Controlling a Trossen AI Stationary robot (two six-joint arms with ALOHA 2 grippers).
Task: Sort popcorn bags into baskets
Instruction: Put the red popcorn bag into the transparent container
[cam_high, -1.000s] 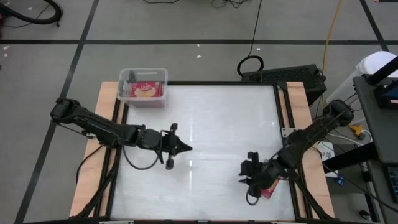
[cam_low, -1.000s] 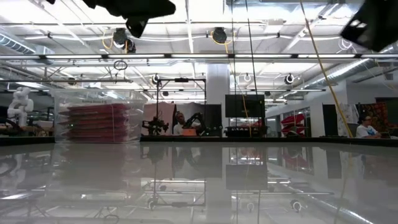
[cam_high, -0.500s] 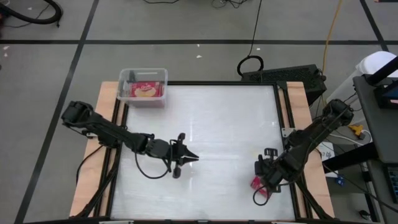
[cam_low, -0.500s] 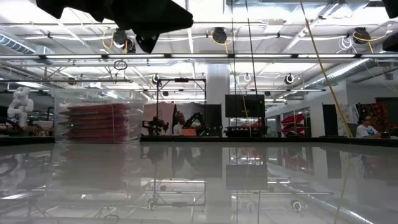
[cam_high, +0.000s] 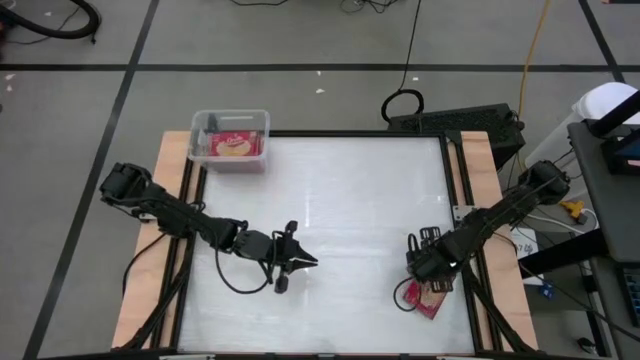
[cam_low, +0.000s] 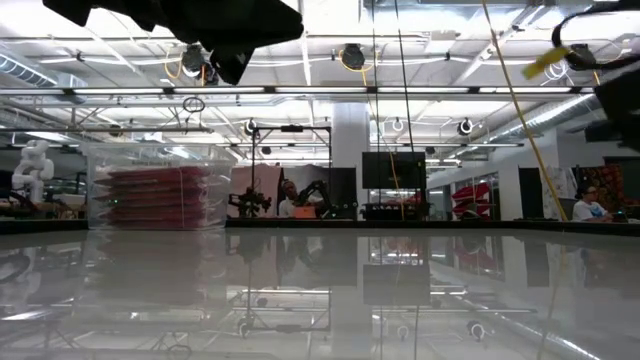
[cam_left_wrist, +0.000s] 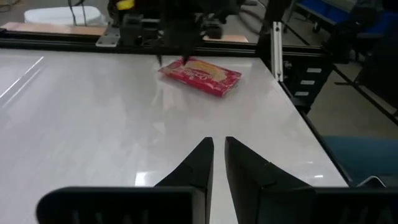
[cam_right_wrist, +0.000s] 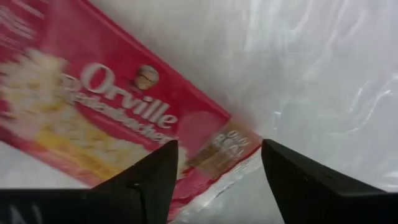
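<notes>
Grey floor (cam_high: 300, 40) w/ black tape lines; ceiling lights (cam_low: 350, 55), monitor (cam_low: 393, 170).

place: robotics lab — evidence: exposed ceiling trusses (cam_low: 330, 92) | taped floor (cam_high: 300, 68)

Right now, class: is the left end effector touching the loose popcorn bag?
Apart. Left wrist view shows bare table between the left end effector and the popcorn bag.

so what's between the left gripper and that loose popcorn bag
Only bare white tabletop, as the left wrist view shows, between the left gripper and the popcorn bag.
</notes>
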